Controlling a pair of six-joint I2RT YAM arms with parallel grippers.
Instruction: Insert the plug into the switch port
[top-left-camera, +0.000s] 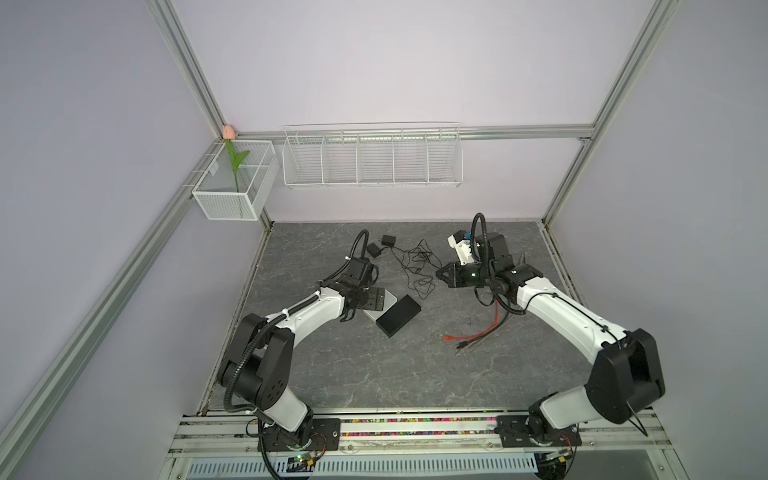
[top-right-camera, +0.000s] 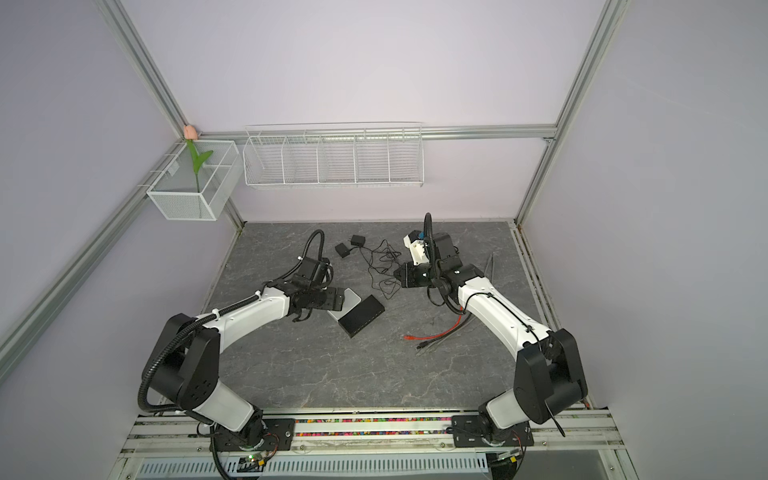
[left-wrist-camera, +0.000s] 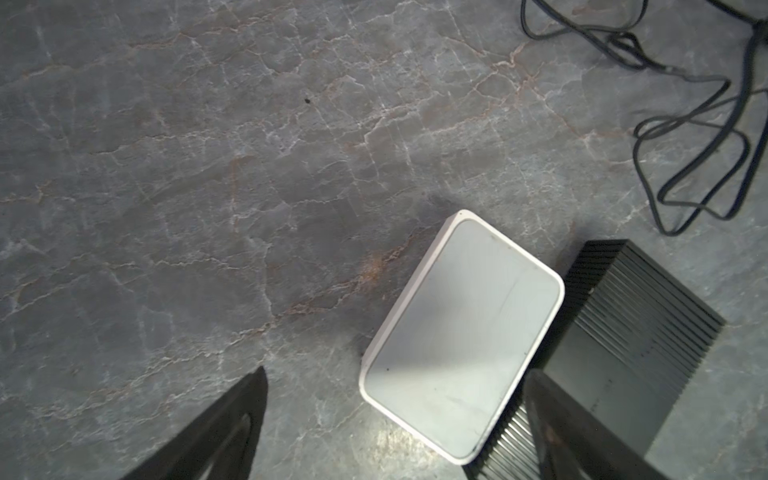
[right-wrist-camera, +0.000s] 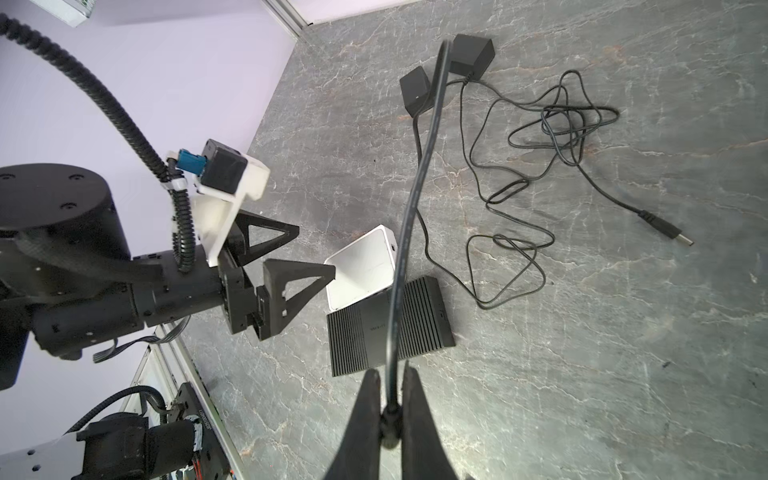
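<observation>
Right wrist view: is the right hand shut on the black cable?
Yes, the right hand is pinched shut on the black cable, which runs out from between its fingertips.

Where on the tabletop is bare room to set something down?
Bare: the front of the table, nearer than the black switch and red cable; also the back-left corner. Crowded: mid-back, around the tangled cord and adapters.

White-shelled arms (top-left-camera: 307, 316), black joints (top-left-camera: 266, 374), ribbed black conduit (top-left-camera: 249, 345), white zip ties (top-left-camera: 286, 311), left tool (right-wrist-camera: 316, 248) of hollow black triangular fingers (right-wrist-camera: 299, 267).
</observation>
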